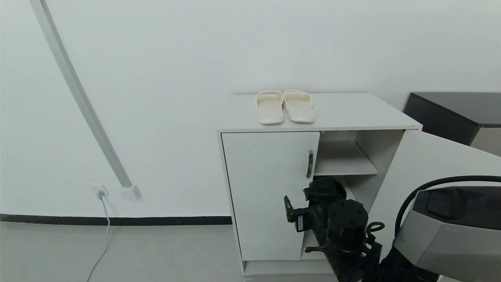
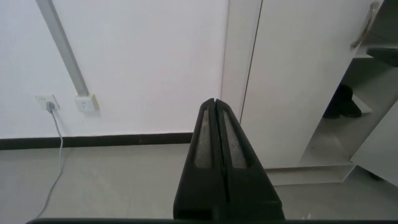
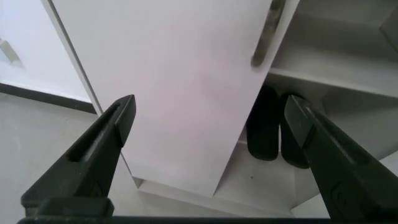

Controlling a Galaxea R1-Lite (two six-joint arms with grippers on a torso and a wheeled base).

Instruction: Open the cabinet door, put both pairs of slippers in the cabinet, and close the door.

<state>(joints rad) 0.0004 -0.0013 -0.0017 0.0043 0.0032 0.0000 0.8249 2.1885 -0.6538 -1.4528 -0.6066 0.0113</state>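
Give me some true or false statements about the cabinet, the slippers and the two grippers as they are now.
1. The cream slippers lie on top of the cabinet. True.
2. Both cabinet doors are shut. False: the right door stands open, and the left door is shut.
3. A pair of black slippers sits inside the cabinet. True.
4. The right gripper holds a slipper. False: its jaws are open and empty, in front of the cabinet.
5. The left gripper has its jaws spread wide. False: its jaws are shut together.
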